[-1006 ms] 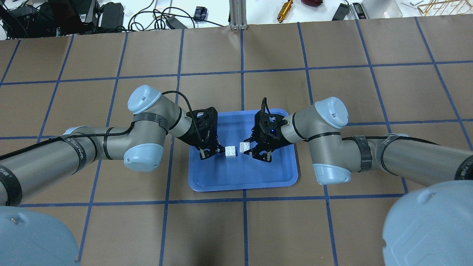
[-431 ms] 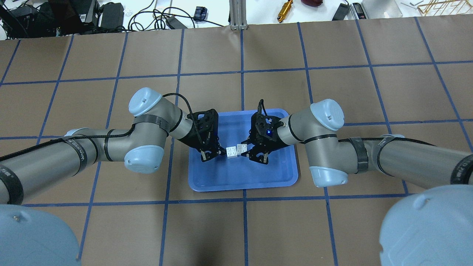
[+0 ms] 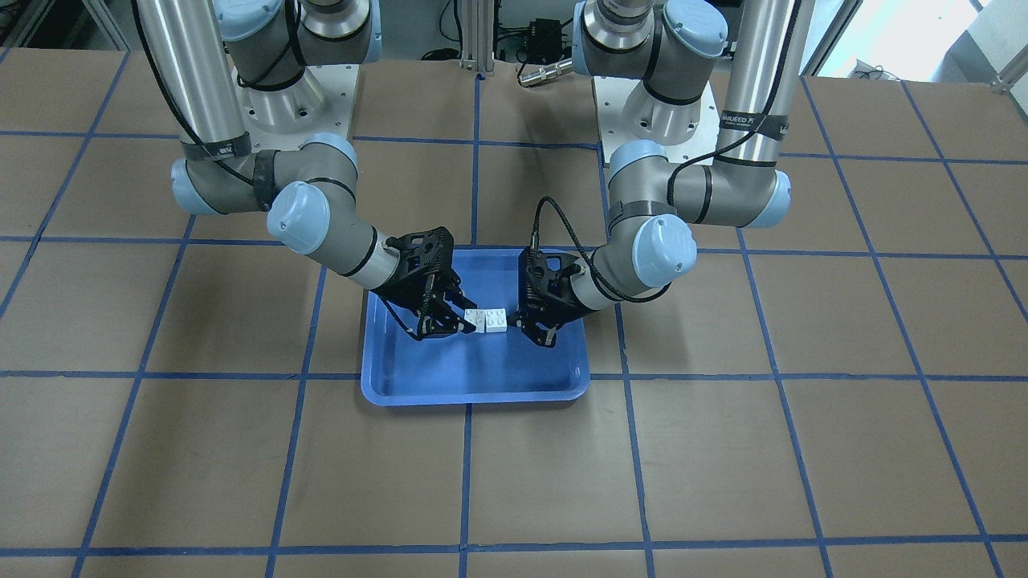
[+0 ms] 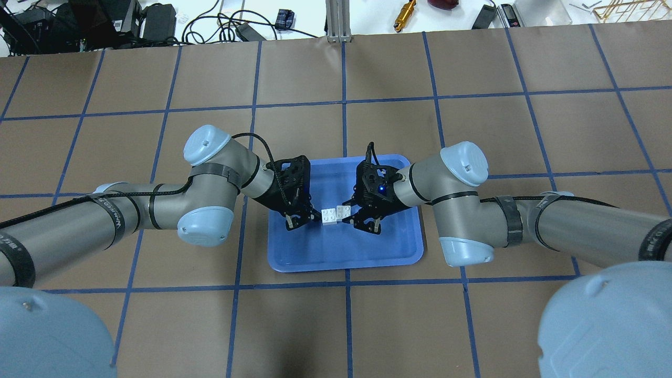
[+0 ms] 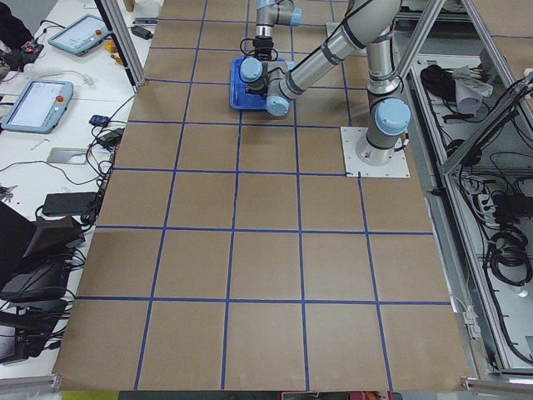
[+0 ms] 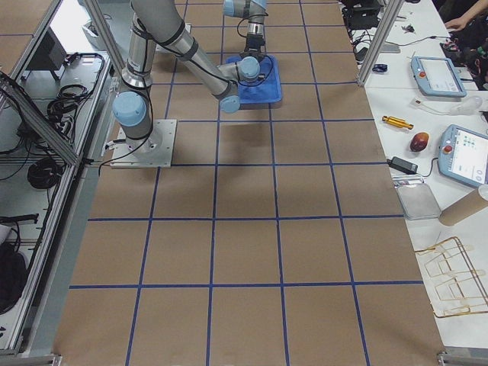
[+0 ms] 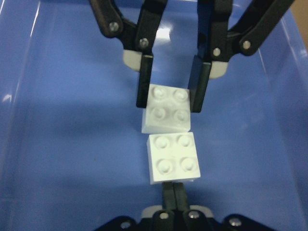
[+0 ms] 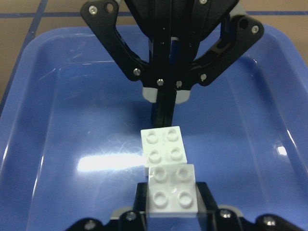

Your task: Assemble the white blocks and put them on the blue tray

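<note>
Your right gripper [image 7: 167, 103] clamps one of the white blocks [image 4: 336, 214] by its sides. Your left gripper [image 8: 163, 113], fingers pinched narrow together, butts against the other, likely bracing it so they meet squarely. Both glossy four-studded squares lie edge to edge above the smooth, raised-rimmed blue tray [image 4: 367, 252].

Crowded centre
I see left hand [image 4: 316, 215] and right hand [image 4: 348, 213] flanking the blocks [image 4: 332, 214]; tray [image 4: 341, 249] bare nearside.
</note>
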{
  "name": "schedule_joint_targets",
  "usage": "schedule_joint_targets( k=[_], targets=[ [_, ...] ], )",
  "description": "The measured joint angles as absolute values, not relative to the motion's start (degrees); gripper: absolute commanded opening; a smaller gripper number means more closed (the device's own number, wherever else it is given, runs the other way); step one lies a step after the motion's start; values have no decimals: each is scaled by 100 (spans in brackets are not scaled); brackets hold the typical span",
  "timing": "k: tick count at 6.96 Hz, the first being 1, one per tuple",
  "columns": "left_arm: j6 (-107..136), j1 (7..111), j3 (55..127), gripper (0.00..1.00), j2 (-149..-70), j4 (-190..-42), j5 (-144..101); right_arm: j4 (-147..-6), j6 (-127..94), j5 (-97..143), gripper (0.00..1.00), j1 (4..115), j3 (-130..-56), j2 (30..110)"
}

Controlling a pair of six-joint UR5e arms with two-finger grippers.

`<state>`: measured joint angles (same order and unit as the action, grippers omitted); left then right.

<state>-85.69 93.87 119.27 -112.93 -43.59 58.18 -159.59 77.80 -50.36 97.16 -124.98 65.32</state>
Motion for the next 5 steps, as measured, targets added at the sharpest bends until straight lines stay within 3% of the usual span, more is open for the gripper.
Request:
schedule_joint_targets(
  k=[1,3,5],
  targets=[
    [-8569,9387,11927,7,-11301,-4359,5818,-15953,7765,-5040,3,9715,-12503,6531],
    [-8569,9387,11926,9,-11317,-4357,5818,-15933,7715,-5046,19,9717,-12506,6530],
    [-8569,9387,11926,9,-11333,-4351,5818,-15906,7703,-5043,20,9720,-12506,6527]
  ],
)
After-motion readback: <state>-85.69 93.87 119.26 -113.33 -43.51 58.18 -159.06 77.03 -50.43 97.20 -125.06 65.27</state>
